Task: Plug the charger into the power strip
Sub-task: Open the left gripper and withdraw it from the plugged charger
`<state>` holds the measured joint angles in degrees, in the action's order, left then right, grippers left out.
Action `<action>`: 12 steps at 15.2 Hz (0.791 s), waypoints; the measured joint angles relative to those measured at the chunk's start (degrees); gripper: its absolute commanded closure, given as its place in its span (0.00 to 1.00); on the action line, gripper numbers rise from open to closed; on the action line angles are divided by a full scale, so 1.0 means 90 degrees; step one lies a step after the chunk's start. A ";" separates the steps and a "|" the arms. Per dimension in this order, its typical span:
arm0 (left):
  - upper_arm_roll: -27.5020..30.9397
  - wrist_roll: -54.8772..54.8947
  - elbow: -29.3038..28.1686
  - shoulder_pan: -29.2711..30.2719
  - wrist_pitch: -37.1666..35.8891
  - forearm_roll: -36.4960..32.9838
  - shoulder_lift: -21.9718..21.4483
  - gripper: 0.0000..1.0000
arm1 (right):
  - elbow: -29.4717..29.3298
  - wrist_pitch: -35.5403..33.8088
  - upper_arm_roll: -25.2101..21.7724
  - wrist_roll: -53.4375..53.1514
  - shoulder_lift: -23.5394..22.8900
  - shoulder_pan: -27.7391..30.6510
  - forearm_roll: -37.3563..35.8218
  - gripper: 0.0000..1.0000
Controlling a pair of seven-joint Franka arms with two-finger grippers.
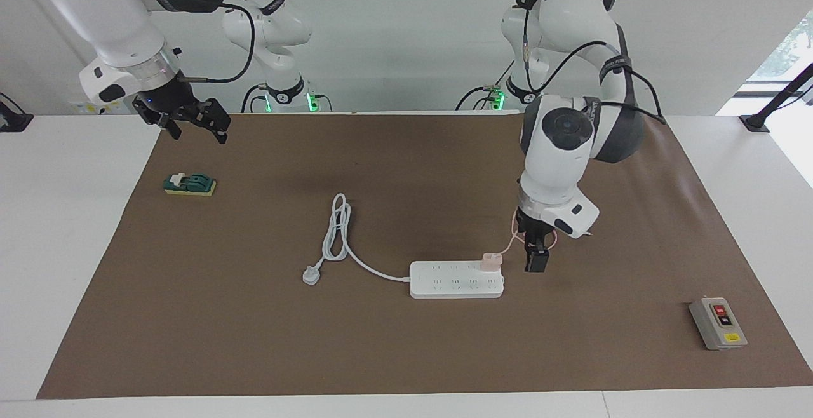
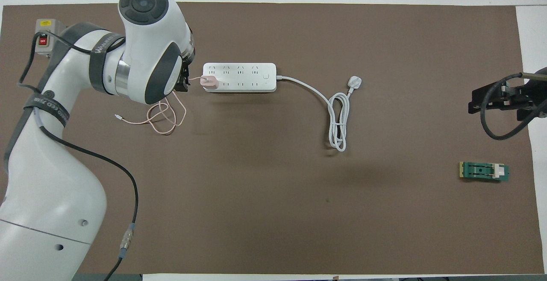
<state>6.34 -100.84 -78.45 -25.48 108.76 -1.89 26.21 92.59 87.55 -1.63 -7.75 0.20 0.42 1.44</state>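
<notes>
The charger is sitting upright in an end socket of the power strip, at the strip's end toward the left arm. The left gripper is hanging just beside that end, over the mat, gripping nothing; whether its fingers are parted I cannot tell. The thin pink cable is trailing from the charger under the gripper into a loose loop on the mat. The right gripper is waiting over the mat's side edge with its fingers spread, nothing between them.

Risk 1: the cable is running close by the left gripper, so catching it could tug the charger loose.

Risk 2: seating depth is not verifiable, so the prongs may be only partly inserted.
</notes>
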 measured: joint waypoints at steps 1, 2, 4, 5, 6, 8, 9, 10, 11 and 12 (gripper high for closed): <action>-0.0003 0.0247 0.0001 0.0073 -0.0161 0.0016 -0.0163 0.00 | 0.0000 0.0000 0.0000 0.0000 0.0000 0.0000 0.0000 0.00; -0.0004 0.0547 0.0003 0.0156 -0.0325 0.0040 -0.0301 0.00 | 0.0000 0.0000 0.0000 0.0000 0.0000 0.0000 0.0000 0.00; 0.0001 0.1351 0.0004 0.0303 -0.0644 0.0098 -0.0550 0.00 | 0.0000 0.0000 0.0000 0.0000 0.0000 0.0000 0.0000 0.00; 0.0009 0.1770 0.0004 0.0350 -0.0760 0.0112 -0.0662 0.00 | 0.0000 0.0000 0.0000 0.0000 0.0000 0.0000 0.0000 0.00; 0.0012 0.2155 0.0004 0.0397 -0.0897 0.0116 -0.0766 0.00 | 0.0000 0.0000 0.0000 0.0000 0.0000 0.0000 0.0000 0.00; 0.0017 0.3187 0.0002 0.0531 -0.1268 0.0117 -0.0968 0.00 | 0.0000 0.0000 0.0000 0.0000 0.0000 0.0000 0.0000 0.00; 0.0020 0.3814 0.0003 0.0610 -0.1497 0.0118 -0.1076 0.00 | 0.0000 0.0000 0.0000 0.0000 0.0000 0.0000 0.0000 0.00; 0.0027 0.4490 0.0002 0.0712 -0.1726 0.0118 -0.1202 0.00 | 0.0000 0.0000 0.0000 0.0000 0.0000 0.0000 0.0000 0.00; 0.0030 0.5026 0.0003 0.0804 -0.1884 0.0118 -0.1303 0.00 | 0.0000 0.0000 0.0000 0.0000 0.0000 0.0000 0.0000 0.00; 0.0031 0.5586 0.0003 0.0915 -0.2049 0.0118 -0.1409 0.00 | 0.0000 0.0000 0.0000 0.0000 0.0000 0.0000 0.0000 0.00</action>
<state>6.62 -50.57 -78.42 -17.24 90.32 -0.83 13.53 92.59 87.55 -1.63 -7.75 0.20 0.42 1.44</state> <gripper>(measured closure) 0.000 0.000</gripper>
